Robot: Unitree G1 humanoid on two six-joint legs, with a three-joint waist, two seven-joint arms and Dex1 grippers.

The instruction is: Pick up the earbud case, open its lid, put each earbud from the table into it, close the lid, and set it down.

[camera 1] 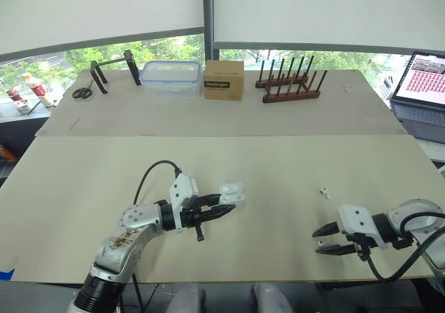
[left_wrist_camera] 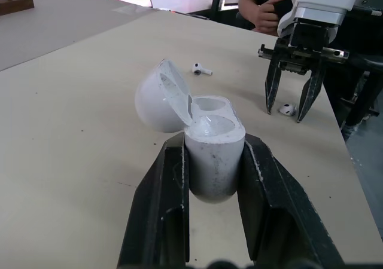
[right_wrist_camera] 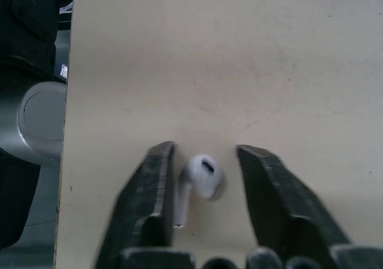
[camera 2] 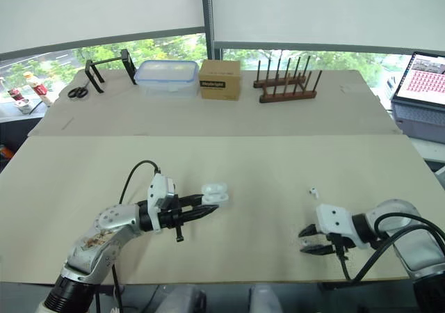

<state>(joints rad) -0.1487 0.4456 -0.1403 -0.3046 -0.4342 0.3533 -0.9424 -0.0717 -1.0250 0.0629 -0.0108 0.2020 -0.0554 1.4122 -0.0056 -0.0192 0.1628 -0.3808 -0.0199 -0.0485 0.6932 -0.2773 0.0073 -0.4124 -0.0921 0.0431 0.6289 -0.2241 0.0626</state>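
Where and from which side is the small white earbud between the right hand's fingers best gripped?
Take the small white earbud by its rounded head, coming straight down from above. It lies flat on the beige table, the head is its bulkiest part, and the open right hand straddles it.

I have the earbud case [left_wrist_camera: 210, 155] in my left pincer [camera 1: 229, 204] over the bench [camera 1: 278, 160]. One earbud [camera 1: 324, 191] lies at its 3 o'clock, and another earbud [right_wrist_camera: 201, 178] lies on the bench between my right pincer's [camera 1: 316, 243] jaws, at 4 o'clock.

Head stereo pair; two wrist close-ups
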